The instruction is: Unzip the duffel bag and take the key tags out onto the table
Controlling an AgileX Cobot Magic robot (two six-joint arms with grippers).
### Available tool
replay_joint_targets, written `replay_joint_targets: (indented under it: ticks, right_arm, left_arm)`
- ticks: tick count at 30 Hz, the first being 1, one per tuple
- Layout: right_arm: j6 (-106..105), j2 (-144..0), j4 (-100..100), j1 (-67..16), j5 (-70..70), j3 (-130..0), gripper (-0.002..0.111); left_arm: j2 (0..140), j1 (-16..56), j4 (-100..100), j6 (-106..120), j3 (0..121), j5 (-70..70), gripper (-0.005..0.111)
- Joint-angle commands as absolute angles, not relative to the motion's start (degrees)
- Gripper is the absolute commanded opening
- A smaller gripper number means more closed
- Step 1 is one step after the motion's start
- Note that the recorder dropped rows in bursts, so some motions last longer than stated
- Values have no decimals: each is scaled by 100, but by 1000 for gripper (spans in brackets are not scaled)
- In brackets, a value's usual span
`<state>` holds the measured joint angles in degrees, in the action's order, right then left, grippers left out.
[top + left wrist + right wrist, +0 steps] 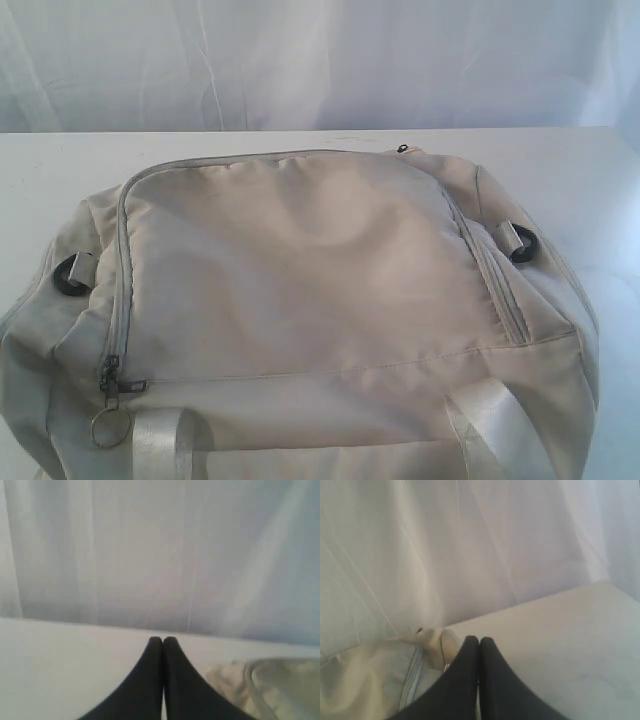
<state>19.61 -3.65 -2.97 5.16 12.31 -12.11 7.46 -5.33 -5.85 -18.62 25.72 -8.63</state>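
The left hand point(162, 640) was pressed together, its black fingers point(145, 680) meeting at the tips and pinching nothing. It hung over bare table point(60, 670), with a corner of the duffel bag point(280, 685) just beside it. The right hand point(479, 640) was likewise pressed together and held nothing, near the bag's zipped far edge point(412, 680).

In the exterior view the duffel bag point(300, 270) lay flat on the white table point(60, 170), filling most of the near side. Its grey zipper point(122, 260) ran around the bag's top panel and looked done up. The slider sat at the panel's near-left corner, and the metal ring pull point(110, 428) hung from it. Satin handles point(160, 445) crossed the bag's near edge. A black strap ring point(70, 275) showed at each end of the bag. Behind the bag hung a pale curtain point(300, 60).
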Motion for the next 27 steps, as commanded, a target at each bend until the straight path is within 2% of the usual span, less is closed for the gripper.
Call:
replay_joint_targets:
  ticks: [1, 5, 8, 13, 18, 23, 27]
  right_arm:
    - [854, -1239, -845, 505, 2426, -2160, 0]
    - [-1774, -2190, -2881, 505, 3501, -2840, 0]
    - [-3387, -2814, -4408, 505, 4355, -3199, 0]
    - [-4189, -3742, -4858, 505, 5495, -3967, 0]
    - [-4285, -4487, -4870, 123, 5772, -4762, 0]
    - [-4288, -5224, -4518, -791, 5743, -5378, 0]
    - [-3350, -5944, -3256, -2016, 5490, -5856, 0]
  left_arm:
    - [1623, -310, 401, -65, 3684, -3033, 0]
    - [2695, -172, 2190, 2177, 4592, -5131, 0]
    - [3337, -172, 2724, 2845, 5010, -6380, 0]
    - [3603, -162, 2586, 2805, 5203, -6595, 0]
    - [3538, -162, 2586, 2791, 5203, -6945, 0]
    - [3481, -162, 2597, 2722, 5203, -6996, 0]
    - [3478, -162, 2597, 2697, 5203, -6996, 0]
